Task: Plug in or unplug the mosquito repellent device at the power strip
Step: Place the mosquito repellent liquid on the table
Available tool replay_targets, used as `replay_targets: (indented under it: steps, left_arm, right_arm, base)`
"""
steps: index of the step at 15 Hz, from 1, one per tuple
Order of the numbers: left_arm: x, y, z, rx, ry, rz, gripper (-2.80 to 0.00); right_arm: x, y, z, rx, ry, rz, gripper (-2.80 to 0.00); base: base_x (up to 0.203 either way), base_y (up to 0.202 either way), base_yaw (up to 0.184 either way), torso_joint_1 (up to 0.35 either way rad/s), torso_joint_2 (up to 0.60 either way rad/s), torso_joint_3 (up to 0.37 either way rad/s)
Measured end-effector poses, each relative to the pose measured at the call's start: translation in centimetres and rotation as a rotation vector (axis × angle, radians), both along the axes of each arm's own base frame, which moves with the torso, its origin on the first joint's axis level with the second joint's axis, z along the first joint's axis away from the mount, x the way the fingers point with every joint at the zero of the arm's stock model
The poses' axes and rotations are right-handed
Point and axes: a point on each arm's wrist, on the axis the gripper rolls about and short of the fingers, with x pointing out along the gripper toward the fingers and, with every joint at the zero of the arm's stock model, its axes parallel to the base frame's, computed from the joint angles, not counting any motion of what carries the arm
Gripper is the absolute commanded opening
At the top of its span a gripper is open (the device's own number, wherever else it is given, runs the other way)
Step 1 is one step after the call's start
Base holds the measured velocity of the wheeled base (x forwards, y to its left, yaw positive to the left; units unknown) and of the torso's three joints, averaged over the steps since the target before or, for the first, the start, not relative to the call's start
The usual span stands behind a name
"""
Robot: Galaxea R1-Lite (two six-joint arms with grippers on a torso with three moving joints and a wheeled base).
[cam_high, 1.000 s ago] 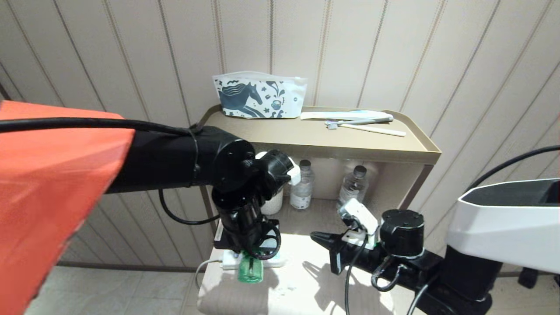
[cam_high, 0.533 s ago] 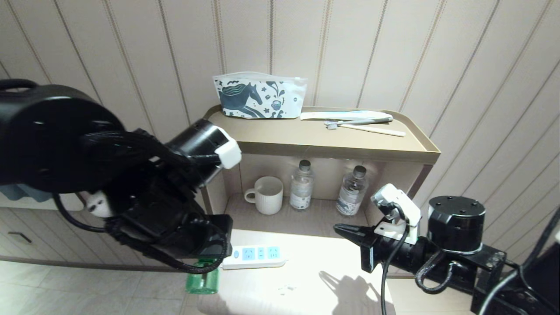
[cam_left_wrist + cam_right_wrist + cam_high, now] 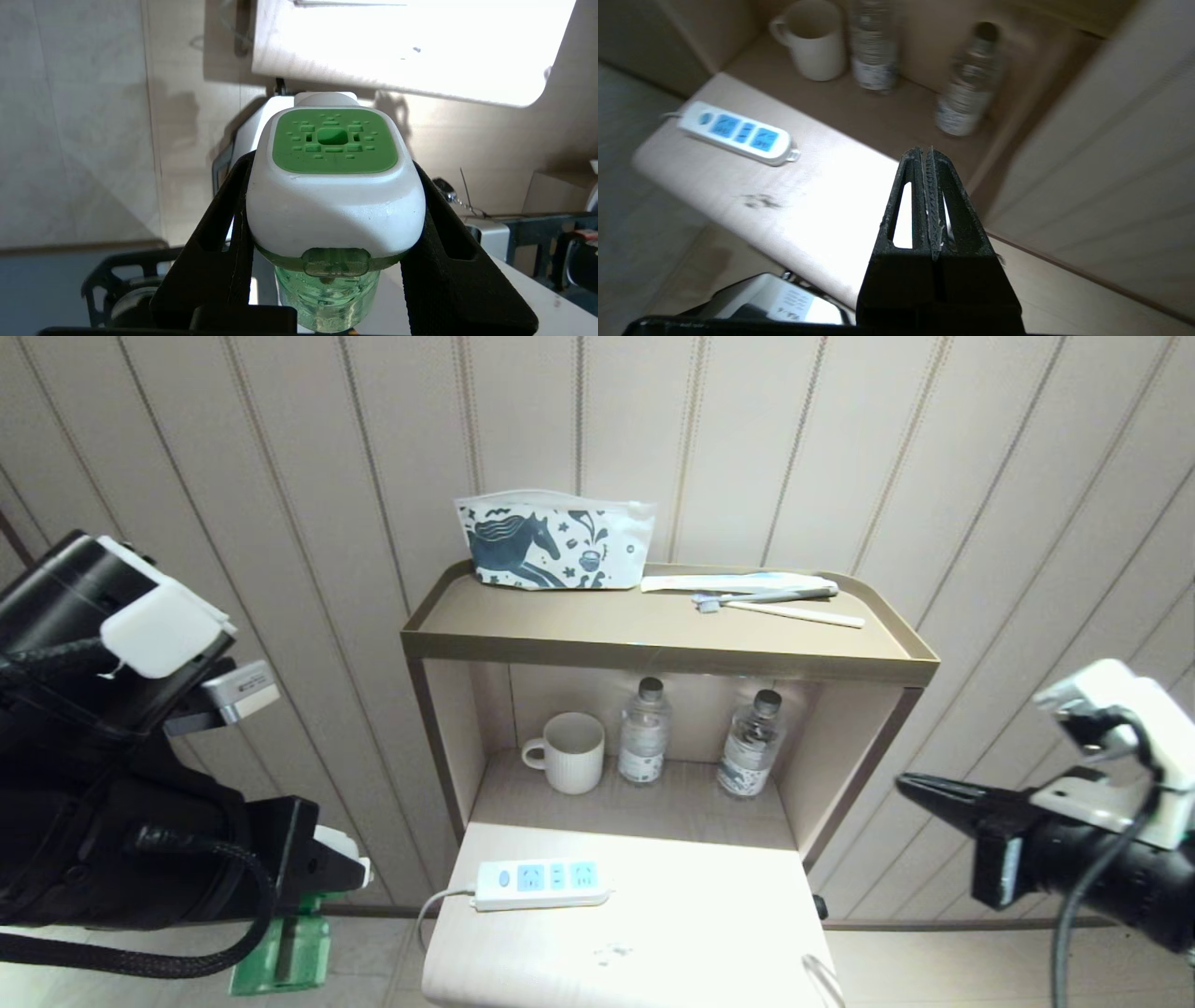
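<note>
Green and white plastic, the mosquito repellent device sits clamped between the two black fingers of the left pincer, its translucent green bottle hanging below the grip. The left pincer holds it at the near left of the scene, off the tabletop and well apart from the power strip. That white strip, with light blue socket faces and a round blue button, lies on the far left part of the pale tabletop with nothing plugged into it; its white cable runs off the left edge. Behind it, in the open niche of the shelf unit, stand a ribbed cream mug and two clear water bottles. On the shelf top lie a horse-print pouch and a toothbrush. The right pincer hovers at the near right, its fingers pressed together on nothing.
</note>
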Motion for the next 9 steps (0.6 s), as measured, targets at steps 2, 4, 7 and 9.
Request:
replay_targets:
  steps: [2, 4, 7, 9]
  left_arm:
    - [-0.6, 0.8, -0.3, -0.019, -0.051, -0.012, -2.8]
    - [-1.1, 1.2, -0.5, -0.046, -0.113, -0.006, -2.8]
    - [-1.6, 1.9, -1.2, -0.019, -0.163, 0.032, -2.8]
    - [-2.0, 2.3, -1.5, -0.002, -0.178, 0.024, -2.8]
  right_arm:
    - [-3.9, -2.4, 1.0, -0.028, -0.045, -0.184, -2.8]
    - [-8.1, -4.4, 0.7, -0.053, -0.081, -0.387, -2.8]
    - [-13.3, -6.1, -2.5, -0.085, -0.099, -0.665, -2.8]
    - [-15.0, -6.5, -6.5, -0.124, -0.055, -0.816, -2.8]
  base:
    - [0.0, 0.0, 0.0, 0.0, 0.0, 0.0]
    - [0.0, 0.0, 0.0, 0.0, 0.0, 0.0]
    - [0.0, 0.0, 0.0, 0.0, 0.0, 0.0]
    - [0.0, 0.0, 0.0, 0.0, 0.0, 0.0]
